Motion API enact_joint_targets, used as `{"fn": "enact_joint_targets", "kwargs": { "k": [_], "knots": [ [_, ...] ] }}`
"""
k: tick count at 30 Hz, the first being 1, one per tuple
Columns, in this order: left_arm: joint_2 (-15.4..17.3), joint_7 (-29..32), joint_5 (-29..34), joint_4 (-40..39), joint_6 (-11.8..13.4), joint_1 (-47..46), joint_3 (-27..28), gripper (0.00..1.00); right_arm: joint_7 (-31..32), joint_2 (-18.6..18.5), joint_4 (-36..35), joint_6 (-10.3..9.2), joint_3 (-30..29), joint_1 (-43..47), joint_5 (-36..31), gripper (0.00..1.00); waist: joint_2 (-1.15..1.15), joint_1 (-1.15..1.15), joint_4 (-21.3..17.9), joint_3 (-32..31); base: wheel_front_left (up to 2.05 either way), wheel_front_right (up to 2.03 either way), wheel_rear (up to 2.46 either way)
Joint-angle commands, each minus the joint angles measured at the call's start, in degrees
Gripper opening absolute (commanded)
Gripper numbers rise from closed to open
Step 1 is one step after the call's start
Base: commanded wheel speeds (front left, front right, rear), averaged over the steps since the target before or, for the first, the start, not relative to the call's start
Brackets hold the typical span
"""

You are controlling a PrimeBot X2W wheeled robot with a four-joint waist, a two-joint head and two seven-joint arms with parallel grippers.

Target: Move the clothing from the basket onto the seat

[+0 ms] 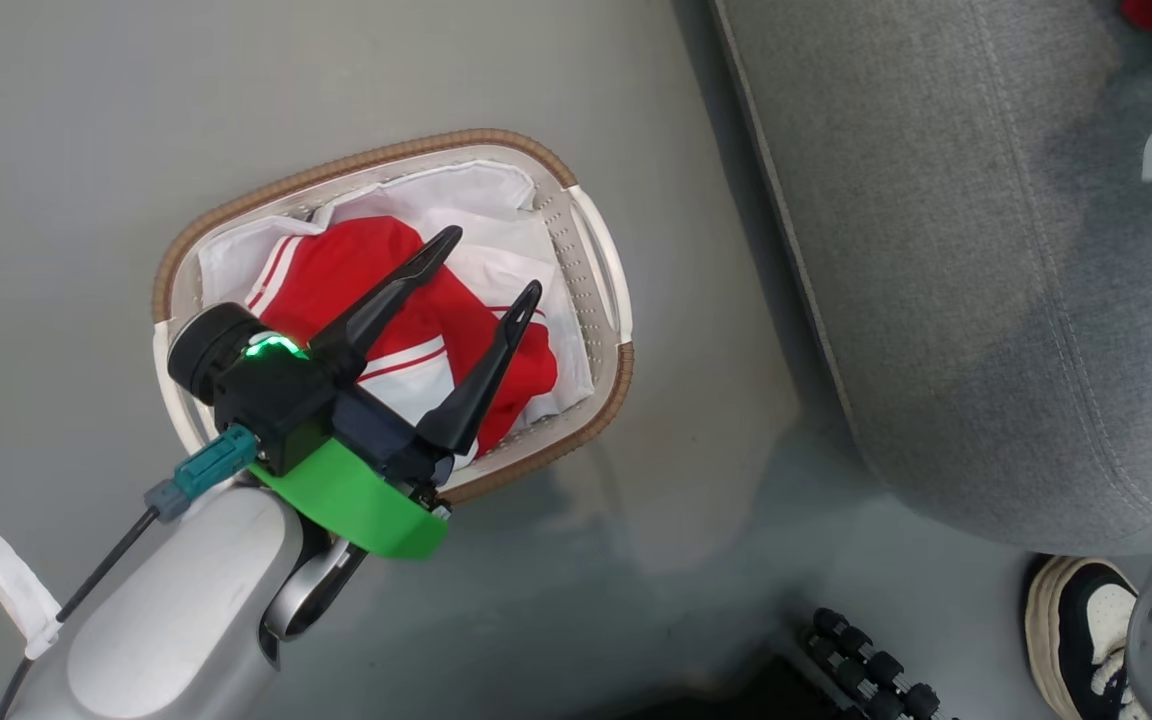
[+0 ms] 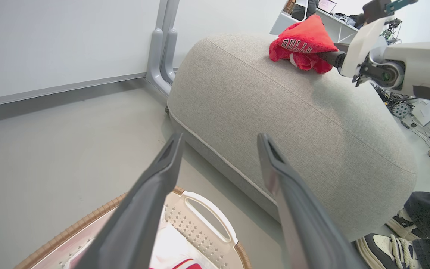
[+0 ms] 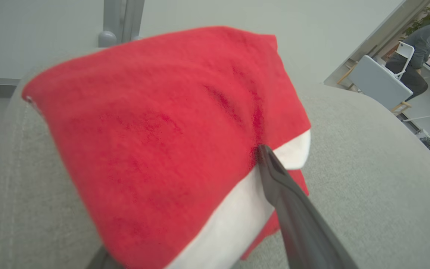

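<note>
Two garments, well apart. Grey floor [image 1: 66, 150], white wall [image 2: 50, 37] beyond. Basket [image 1: 616, 400] on floor, left of seat [image 1: 986, 250], holds white sheet [image 1: 476, 195] and striped red garment [image 1: 366, 265]; left claw [image 1: 492, 260] hangs above, fingers apart. Lettered red garment [image 3: 155, 123] on seat's far end, draped over right claw's [image 3: 217, 149] spread fingers.

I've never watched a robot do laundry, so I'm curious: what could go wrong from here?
1. The lettered garment on the seat drapes over the open right end effector; pulling back might drag it off.
2. The white liner surrounds the striped garment in the basket under the left end effector; a grab might catch both.
</note>
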Motion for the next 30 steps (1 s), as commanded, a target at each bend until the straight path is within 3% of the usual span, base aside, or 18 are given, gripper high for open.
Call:
{"fn": "enact_joint_targets", "kwargs": {
  "k": [1, 5, 20, 30],
  "knots": [
    [-0.17, 0.02, -0.40, -0.24, -0.20, 0.60, 0.33, 1.00, -0.23, 0.17, -0.56, -0.10, -1.32, 2.03, -0.28, 1.00, -0.01, -0.01, 0.79, -0.39, 0.00, 0.00, 0.00],
    [-0.89, 0.02, -0.71, 0.07, -0.20, 2.08, 1.64, 1.00, -0.25, 1.87, -2.27, -0.10, -3.07, 7.57, 0.62, 1.00, -0.01, -0.01, 0.73, -2.71, 0.00, 0.00, 0.00],
    [-3.82, 0.02, -0.28, 4.21, -0.20, 9.24, 5.86, 1.00, -0.27, 4.26, -6.27, -0.10, 1.14, 25.77, 7.42, 1.00, -0.01, -0.01, 0.09, -13.56, 0.00, 0.00, 0.00],
    [-7.79, 0.02, 2.64, 9.23, -0.20, 15.16, 13.50, 1.00, -0.28, 5.17, -10.09, -0.09, 9.76, 33.63, 12.29, 1.00, -0.01, -0.01, 2.64, -21.03, 0.00, 0.00, 0.00]
  ]
}}
